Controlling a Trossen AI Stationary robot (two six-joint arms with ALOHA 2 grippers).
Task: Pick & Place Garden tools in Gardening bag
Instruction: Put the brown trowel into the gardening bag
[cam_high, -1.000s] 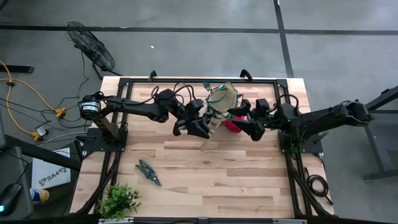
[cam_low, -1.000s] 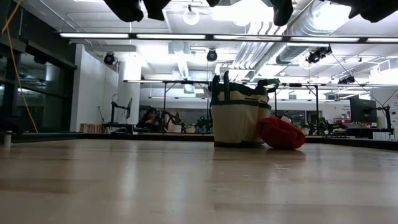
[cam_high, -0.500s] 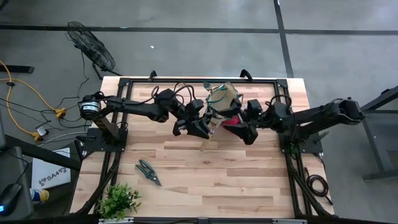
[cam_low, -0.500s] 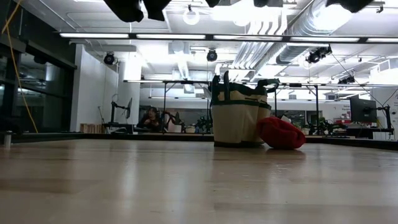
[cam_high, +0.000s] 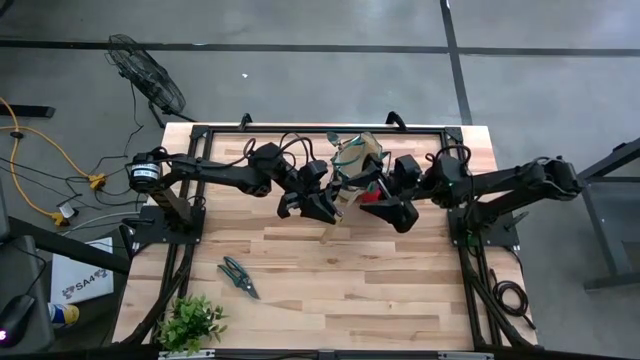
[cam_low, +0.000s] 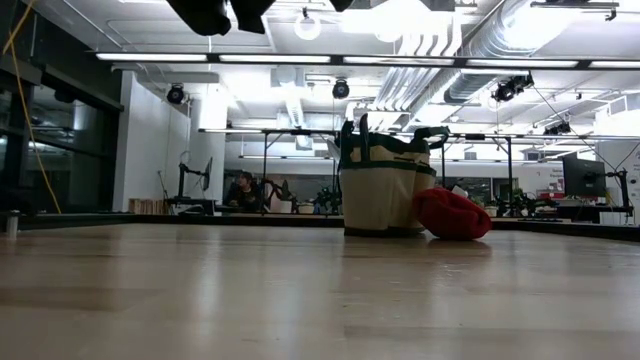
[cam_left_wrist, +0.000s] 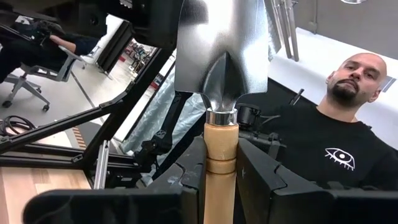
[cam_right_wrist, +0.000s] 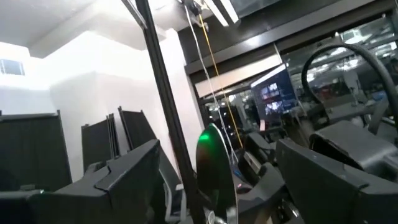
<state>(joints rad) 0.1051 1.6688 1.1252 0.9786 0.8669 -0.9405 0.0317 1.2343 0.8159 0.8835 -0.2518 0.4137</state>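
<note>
My left gripper (cam_high: 325, 208) is shut on the wooden-handled trowel (cam_left_wrist: 221, 56) just in front of the beige gardening bag (cam_high: 358, 160), above the table. My right gripper (cam_high: 398, 212) is open and empty. It hovers over the red cloth bundle (cam_high: 372, 197), which lies on the table against the bag's right side (cam_low: 452, 213). A shiny metal piece (cam_right_wrist: 214, 168) shows ahead between the right fingers. One green-handled pruning shears (cam_high: 238, 275) lies flat at the near left. The hand fork does not show. My left gripper pinches the trowel's wooden handle (cam_left_wrist: 221, 163) between its two fingers (cam_left_wrist: 264, 180), just behind the metal collar. The fingers lie across the handle. The silver blade (cam_left_wrist: 221, 43) sticks out to the side of the fingers. The trowel is lifted clear of the table.
A leafy green plant (cam_high: 190, 322) stands at the near left corner. Bare wood table (cam_high: 350, 280) lies in front of the bag. A person in a black shirt (cam_left_wrist: 323, 143) sits beyond the table. A black frame (cam_high: 330, 128) runs round the table's edge.
My right gripper has moved toward the table's left edge, closer to the bag and the trowel, and now covers more of the red bundle. My left gripper and the trowel have kept still.
</note>
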